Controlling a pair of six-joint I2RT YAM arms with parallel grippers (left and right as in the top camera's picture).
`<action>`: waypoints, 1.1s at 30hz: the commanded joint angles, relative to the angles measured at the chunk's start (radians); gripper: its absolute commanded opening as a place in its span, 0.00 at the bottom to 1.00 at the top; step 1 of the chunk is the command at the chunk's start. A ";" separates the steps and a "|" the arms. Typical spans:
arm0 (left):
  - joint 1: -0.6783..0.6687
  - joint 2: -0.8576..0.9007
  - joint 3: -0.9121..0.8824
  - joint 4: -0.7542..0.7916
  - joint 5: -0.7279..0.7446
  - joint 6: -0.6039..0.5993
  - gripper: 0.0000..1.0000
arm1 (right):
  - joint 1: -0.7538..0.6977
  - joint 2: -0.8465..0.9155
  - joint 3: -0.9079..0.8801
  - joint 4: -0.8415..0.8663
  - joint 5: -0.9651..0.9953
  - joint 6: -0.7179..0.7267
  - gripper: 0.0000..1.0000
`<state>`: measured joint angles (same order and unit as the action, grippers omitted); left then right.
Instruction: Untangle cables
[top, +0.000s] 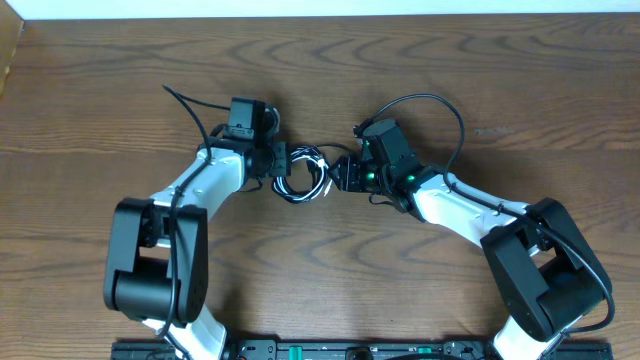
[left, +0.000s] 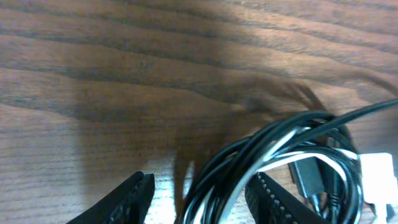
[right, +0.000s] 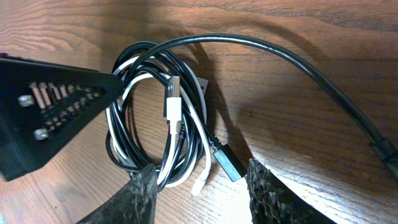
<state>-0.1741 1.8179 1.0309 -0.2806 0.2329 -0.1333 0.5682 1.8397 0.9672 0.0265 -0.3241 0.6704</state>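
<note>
The cables (top: 303, 173), one black and one white, lie coiled together in a small bundle on the table between my two grippers. My left gripper (top: 280, 160) is open at the bundle's left side; in the left wrist view its fingers (left: 202, 205) straddle part of the coil (left: 273, 149). My right gripper (top: 340, 173) is open at the bundle's right side; in the right wrist view its fingers (right: 199, 199) flank the lower loops (right: 155, 106), a white plug end (right: 200, 182) and a black plug (right: 229, 163).
The wooden table (top: 320, 70) stretches all around. The black cable's loose end arcs over the right wrist view, and a black robot wire trails behind the left arm. The left gripper's dark body (right: 43, 112) shows in the right wrist view.
</note>
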 joint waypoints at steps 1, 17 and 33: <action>-0.002 0.022 0.001 0.010 -0.014 0.009 0.53 | 0.009 0.006 0.015 0.000 0.008 0.010 0.43; 0.006 0.024 0.002 -0.085 -0.370 -0.362 0.13 | 0.009 0.006 0.015 0.000 0.010 0.009 0.39; 0.006 -0.096 0.011 -0.115 -0.277 -0.305 0.46 | 0.009 0.006 0.015 -0.016 0.019 0.009 0.40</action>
<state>-0.1696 1.7611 1.0321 -0.3935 -0.0475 -0.4587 0.5682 1.8397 0.9672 0.0154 -0.3199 0.6708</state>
